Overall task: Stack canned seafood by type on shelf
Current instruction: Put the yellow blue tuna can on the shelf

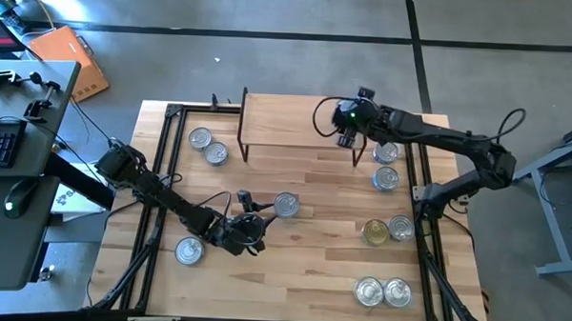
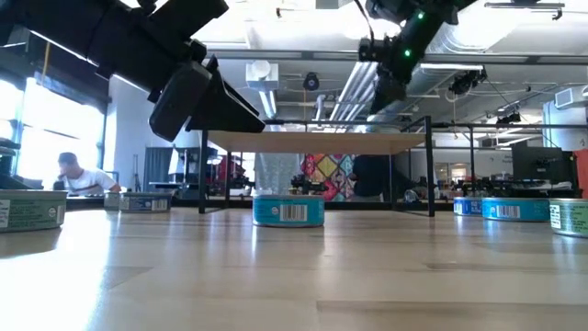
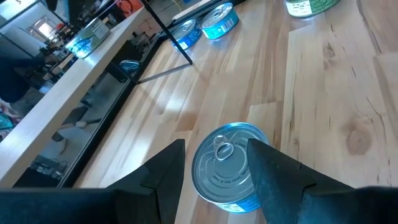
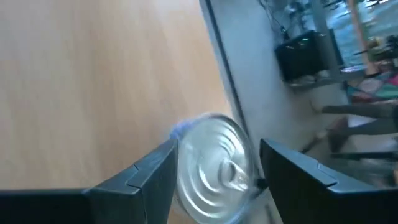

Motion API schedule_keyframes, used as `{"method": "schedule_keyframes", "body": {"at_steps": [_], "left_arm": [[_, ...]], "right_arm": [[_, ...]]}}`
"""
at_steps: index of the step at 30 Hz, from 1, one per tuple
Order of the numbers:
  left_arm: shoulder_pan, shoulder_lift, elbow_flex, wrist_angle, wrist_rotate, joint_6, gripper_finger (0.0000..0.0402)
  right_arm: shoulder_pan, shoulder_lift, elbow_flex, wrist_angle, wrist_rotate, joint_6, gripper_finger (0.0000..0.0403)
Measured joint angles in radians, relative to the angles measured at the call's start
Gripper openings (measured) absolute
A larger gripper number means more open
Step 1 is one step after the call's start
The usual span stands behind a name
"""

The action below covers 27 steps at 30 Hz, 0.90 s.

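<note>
blurred tin (image 4: 211, 165) between right hand (image 4: 214, 171) fingers.

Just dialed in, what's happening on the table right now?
The right gripper is over the right end of the small light-wood shelf on black legs, with a silver-topped round tin between its parted fingers. The left gripper hovers near the table's middle, open fingers facing a blue-labelled silver-topped tin standing on the tabletop. Other tins lie scattered around the table.

No legible text: only a barcode on the blue-labelled can (image 2: 288, 211), lettering unreadable.
</note>
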Motion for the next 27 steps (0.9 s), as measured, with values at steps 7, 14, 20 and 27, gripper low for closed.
{"method": "schedule_keyframes", "body": {"at_steps": [7, 14, 20, 27], "left_arm": [[-0.008, 0.000, 0.000, 0.000, 0.000, -0.006, 0.0165], [-0.017, 0.000, 0.000, 0.000, 0.001, -0.007, 0.0165], [-0.026, 0.000, 0.000, 0.000, 0.001, -0.006, 0.0165], [-0.050, 0.000, 0.000, -0.005, 0.005, -0.053, 0.0165]], "right_arm": [[-0.053, 0.004, 0.003, 0.018, -0.172, 0.275, 0.0211], [-0.122, 0.004, 0.003, 0.021, -0.164, 0.373, 0.0200], [-0.035, -0.041, 0.002, 0.083, -0.169, 0.484, 0.0199], [0.359, -0.043, -0.152, 0.291, -0.191, 0.514, 0.0199]]}}
